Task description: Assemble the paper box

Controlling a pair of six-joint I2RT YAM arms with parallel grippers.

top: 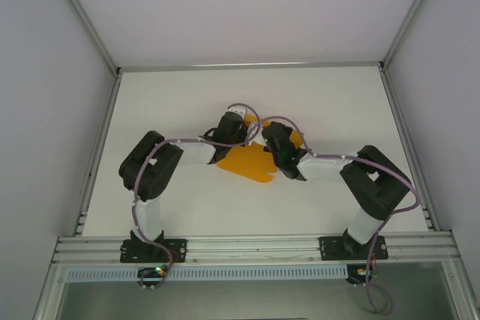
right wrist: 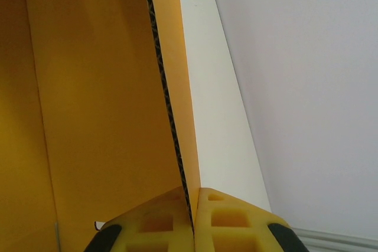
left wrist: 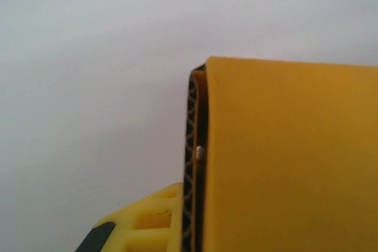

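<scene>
The right gripper is clenched on the paper box: in the right wrist view both yellow fingers press flat against one upright panel, the corrugated edge running straight up from between them. The left gripper is clenched too. In its wrist view one yellow finger lies against the edge of the card, where a second layer is folded close over the first; its other finger is hidden behind the orange panel.

In the top view the box sits near the middle of the table, between the two grippers, the left arm reaching it from the left and far side, the right arm from the right. A rounded flap points toward the near edge.

The step in hand looks like folding or closing a panel while both grippers pinch the card. To do it well, both grips should hold firmly without crushing the corrugation. One gripper should act as the anchor while the other swings along the crease line, not across it. Pulling the grippers apart risks tearing or springing the fold open. The folded layers at the left should end flush.
</scene>
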